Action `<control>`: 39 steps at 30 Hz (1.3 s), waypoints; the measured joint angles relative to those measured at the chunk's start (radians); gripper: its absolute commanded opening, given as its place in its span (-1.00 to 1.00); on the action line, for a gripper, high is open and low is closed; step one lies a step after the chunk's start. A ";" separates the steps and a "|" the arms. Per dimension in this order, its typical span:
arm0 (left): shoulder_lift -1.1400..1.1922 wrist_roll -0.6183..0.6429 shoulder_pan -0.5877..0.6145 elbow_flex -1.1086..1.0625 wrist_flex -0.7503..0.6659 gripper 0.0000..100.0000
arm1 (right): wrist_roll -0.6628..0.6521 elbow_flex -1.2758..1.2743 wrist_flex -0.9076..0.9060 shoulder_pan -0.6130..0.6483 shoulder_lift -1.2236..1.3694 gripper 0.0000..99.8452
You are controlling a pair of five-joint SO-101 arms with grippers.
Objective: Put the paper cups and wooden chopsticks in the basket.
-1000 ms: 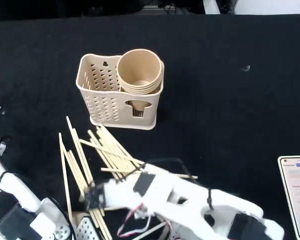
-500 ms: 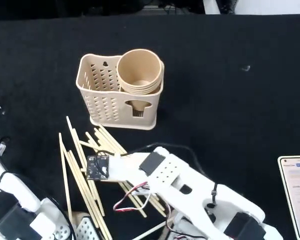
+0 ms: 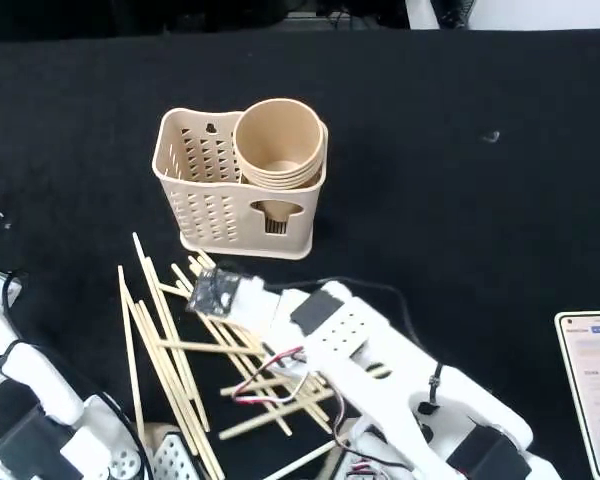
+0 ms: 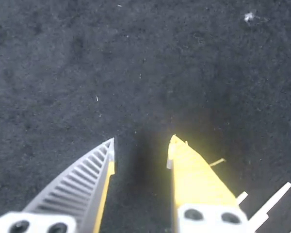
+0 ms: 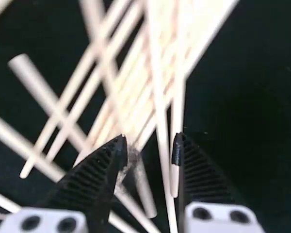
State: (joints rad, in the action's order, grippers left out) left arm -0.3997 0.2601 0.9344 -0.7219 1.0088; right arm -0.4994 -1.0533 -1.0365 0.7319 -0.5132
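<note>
basket [image 3: 215, 215] stands upright on the black desk [image 3: 460, 200], far-left of centre. paper cups [image 3: 278, 140] are stacked one inside another in its right compartment, mouths up and rims above the basket wall. left compartment looks empty as far as the high view shows. wooden chopsticks [image 3: 195, 347] lie loose on the desk just near of the basket, a criss-cross scatter fanning from close to the basket's near wall toward the near-left edge; several overlap, and a few lie crosswise under the right arm [image 3: 380, 370]. that arm comes in from the near-right corner and stretches left and far over the pile, w/ its wrist end above the far part of the scatter, near the basket but not touching it. right claw [image 5: 149, 141] is part open, tips low over the sticks. approx 1 or 2 chopsticks run through the gap between its fingers and more fan out beyond, but the jaws aren't pinched on any, so nothing is gripped. left arm [image 3: 40, 420] sits at the near-left corner, beside the pile's near end. left claw [image 4: 141, 144] points at bare desk, fingers spread w/ a clear gap and nothing between them. a phone [image 3: 592, 385] lies at the right edge, well apart from the rest.
</note>
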 measured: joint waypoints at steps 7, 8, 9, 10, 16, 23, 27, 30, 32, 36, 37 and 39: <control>0.000 0.000 0.000 0.000 -0.005 -0.64 | 0.058 0.002 0.006 0.000 0.000 -0.66; 0.000 0.000 0.000 0.000 -0.020 -0.64 | 0.072 0.002 0.012 0.000 0.000 -0.66; 0.000 0.000 0.000 -0.002 -0.035 -0.64 | 0.087 0.002 0.015 0.000 0.000 -0.66; 0.000 0.000 0.000 -0.012 -0.052 -0.64 | 0.098 0.002 0.015 0.000 0.000 -0.66; 0.000 0.000 -0.031 -0.054 -0.071 -0.64 | 0.118 0.032 -0.035 0.000 0.000 -0.65; 0.000 0.000 -0.052 -0.091 -0.074 -0.64 | 0.087 0.052 -0.097 0.000 0.000 -0.61; 0.000 0.000 -0.057 -0.091 -0.074 -0.64 | 0.028 0.052 -0.081 0.000 0.000 -0.45; 0.000 0.000 -0.057 -0.091 -0.074 -0.64 | 0.017 0.043 -0.026 0.000 0.000 -0.50; 0.000 0.000 -0.057 -0.091 -0.074 -0.64 | 0.015 0.014 0.020 0.000 0.000 -0.60; 0.000 0.000 -0.057 -0.091 -0.074 -0.64 | 0.015 -0.052 0.118 0.000 0.000 -0.78; 0.000 0.000 -0.057 -0.091 -0.074 -0.64 | 0.012 -0.066 0.135 0.000 0.000 -0.79; 0.000 0.000 -0.057 -0.091 -0.074 -0.64 | -0.009 -0.081 0.152 0.000 0.000 -0.79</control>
State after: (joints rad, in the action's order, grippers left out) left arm -0.3997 0.2601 0.8777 -0.8124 0.9352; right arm -0.5086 -1.1347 -0.8846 0.7319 -0.5132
